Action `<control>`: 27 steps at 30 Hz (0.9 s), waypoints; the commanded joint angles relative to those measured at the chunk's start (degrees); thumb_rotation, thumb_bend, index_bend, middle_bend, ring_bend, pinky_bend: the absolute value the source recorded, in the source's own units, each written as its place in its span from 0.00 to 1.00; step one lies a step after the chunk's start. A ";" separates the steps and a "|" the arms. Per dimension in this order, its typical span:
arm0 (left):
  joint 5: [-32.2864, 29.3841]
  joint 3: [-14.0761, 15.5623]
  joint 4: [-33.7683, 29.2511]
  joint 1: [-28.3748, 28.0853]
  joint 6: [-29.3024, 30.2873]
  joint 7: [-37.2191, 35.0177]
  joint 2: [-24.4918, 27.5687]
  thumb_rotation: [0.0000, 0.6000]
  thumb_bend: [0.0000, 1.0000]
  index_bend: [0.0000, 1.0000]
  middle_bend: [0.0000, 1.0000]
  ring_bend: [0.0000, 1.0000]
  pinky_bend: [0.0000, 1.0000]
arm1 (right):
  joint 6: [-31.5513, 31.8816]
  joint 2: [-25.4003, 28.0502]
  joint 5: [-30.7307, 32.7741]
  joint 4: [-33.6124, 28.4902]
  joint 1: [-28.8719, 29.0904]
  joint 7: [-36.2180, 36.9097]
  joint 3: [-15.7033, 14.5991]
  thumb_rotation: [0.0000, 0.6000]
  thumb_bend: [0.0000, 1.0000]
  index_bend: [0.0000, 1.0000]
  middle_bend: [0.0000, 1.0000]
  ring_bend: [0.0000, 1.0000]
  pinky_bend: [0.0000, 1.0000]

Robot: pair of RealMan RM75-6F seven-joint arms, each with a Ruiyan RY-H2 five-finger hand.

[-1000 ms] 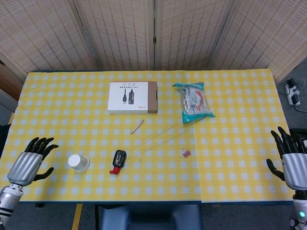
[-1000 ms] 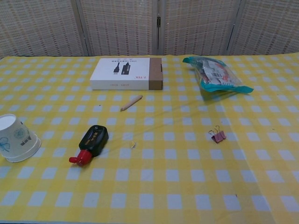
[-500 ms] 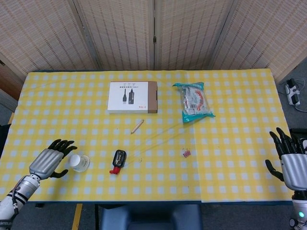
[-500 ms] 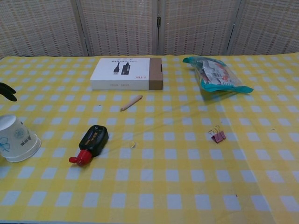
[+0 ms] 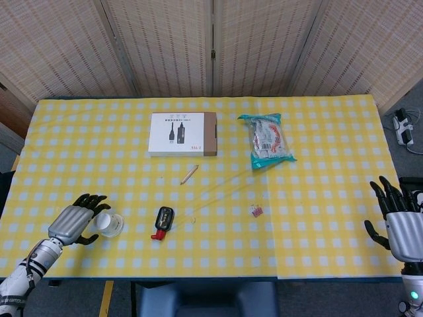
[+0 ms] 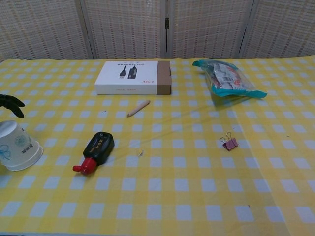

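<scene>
Our left hand (image 5: 75,222) was at the near left part of the table, just beside the white paper cup (image 5: 108,224). Its fingers (image 5: 94,200) were apart and reached toward the cup, the thumb on the near side of it, but we could not tell if they touched it; the hand had hold of nothing. In the chest view only the dark fingertips (image 6: 12,102) showed at the left edge, above the cup (image 6: 18,145), which stood upside down on the yellow checked tablecloth (image 5: 317,158).

Our right hand (image 5: 402,224) was at the far right edge of the table, well apart from all things. Its fingers were spread and it held nothing. The chest view did not show it.

To the right of the cup lay a black bottle with a red cap (image 5: 162,223). Beyond it lay a short wooden pencil (image 5: 189,174), and further back a white and brown flat box (image 5: 182,134). A teal snack bag (image 5: 269,139) lay to the right of the box. A small pink binder clip (image 5: 256,211) lay near the middle of the table, between the bottle and our right hand.
</scene>
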 commanded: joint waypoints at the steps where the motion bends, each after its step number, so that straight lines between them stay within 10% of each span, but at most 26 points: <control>1: -0.47 0.11 0.14 -0.33 -0.37 0.05 -0.12 1.00 0.35 0.26 0.09 0.08 0.00 | 0.27 0.47 0.34 -0.13 -0.03 0.27 0.39 1.00 0.36 0.01 0.05 0.13 0.06; 27: -1.05 0.47 1.01 -1.37 1.14 -0.52 -1.41 1.00 0.39 0.36 0.09 0.10 0.01 | -0.35 0.84 1.13 0.09 0.19 1.16 0.65 1.00 0.36 0.01 0.05 0.13 0.06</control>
